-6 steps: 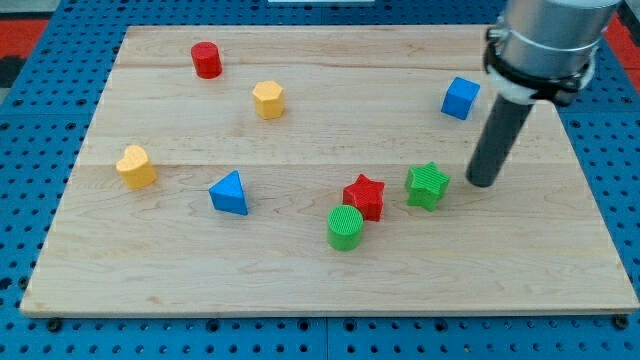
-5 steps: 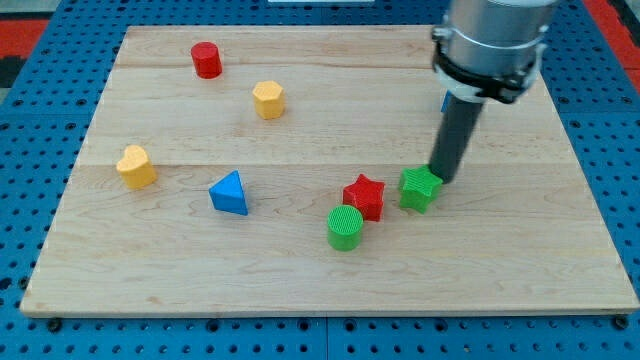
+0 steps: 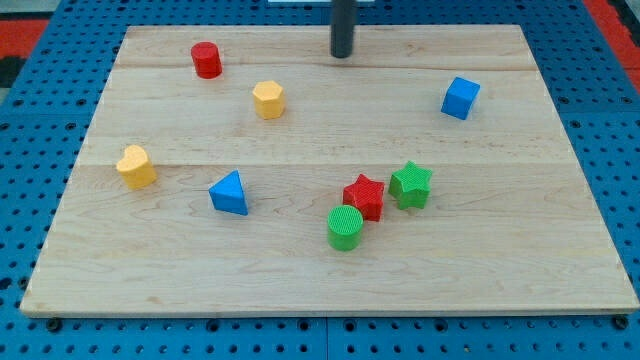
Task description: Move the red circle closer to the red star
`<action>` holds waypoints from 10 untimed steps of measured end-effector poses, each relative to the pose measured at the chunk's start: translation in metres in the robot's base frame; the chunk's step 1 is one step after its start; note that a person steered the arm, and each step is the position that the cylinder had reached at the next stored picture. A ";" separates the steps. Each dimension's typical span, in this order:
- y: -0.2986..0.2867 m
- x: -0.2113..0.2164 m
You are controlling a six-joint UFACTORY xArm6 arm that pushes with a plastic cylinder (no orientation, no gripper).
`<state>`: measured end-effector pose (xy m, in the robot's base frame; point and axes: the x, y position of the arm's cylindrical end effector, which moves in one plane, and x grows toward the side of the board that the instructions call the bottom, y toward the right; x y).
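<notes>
The red circle (image 3: pixel 207 60) stands near the board's top left. The red star (image 3: pixel 364 197) sits right of centre toward the view's bottom, between a green star (image 3: pixel 411 185) at its right and a green circle (image 3: pixel 345 227) at its lower left. My tip (image 3: pixel 342 53) is near the board's top edge at centre, well to the right of the red circle and far above the red star. It touches no block.
A yellow hexagon block (image 3: pixel 268 99) lies right of and below the red circle. A yellow block (image 3: pixel 136 166) sits at the left, a blue triangle (image 3: pixel 230 192) at centre left, a blue cube (image 3: pixel 460 97) at the upper right. The wooden board (image 3: pixel 320 290) lies on a blue pegboard.
My tip pushed the green star left, closer to the red star, then swept up and left to the board's top edge. The red circle and the red star have not moved.
</notes>
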<state>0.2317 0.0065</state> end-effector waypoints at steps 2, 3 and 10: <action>-0.138 -0.023; -0.180 -0.025; -0.002 0.150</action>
